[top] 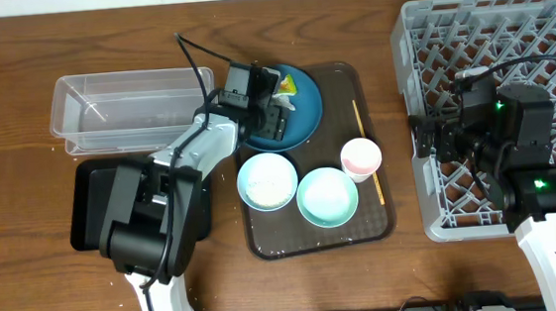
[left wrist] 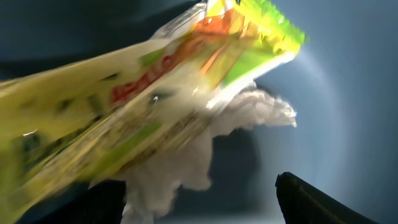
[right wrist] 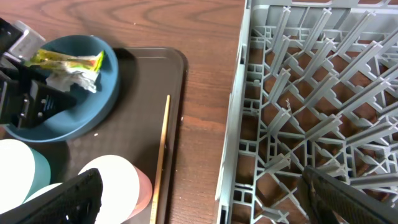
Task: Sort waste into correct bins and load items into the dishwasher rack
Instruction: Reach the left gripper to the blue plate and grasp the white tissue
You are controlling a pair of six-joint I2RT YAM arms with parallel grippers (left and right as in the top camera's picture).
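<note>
The dark blue plate [top: 304, 109] sits at the back of a brown serving tray [top: 378, 229]. On it lie the yellow-green wrapper [left wrist: 155, 99] and the crumpled white tissue [left wrist: 186, 158]; both also show in the right wrist view, wrapper [right wrist: 68, 61] and tissue [right wrist: 73, 80]. My left gripper [top: 270, 104] hovers low over them, open, its fingers either side of the tissue [left wrist: 202, 202]. My right gripper [top: 434, 138] is open and empty [right wrist: 205, 202] above the left edge of the grey rack [top: 506, 18]. The white bowl [top: 267, 180], mint-green bowl [top: 327, 197], pink cup [top: 361, 157] and chopstick [top: 368, 153] rest on the tray. Rice grains are too small to tell.
The clear tub [top: 125, 108] stands at the back left. The black tray [top: 88, 205] lies in front of it, partly under my left arm. The rack fills the right side, and my right arm reaches over its front left part.
</note>
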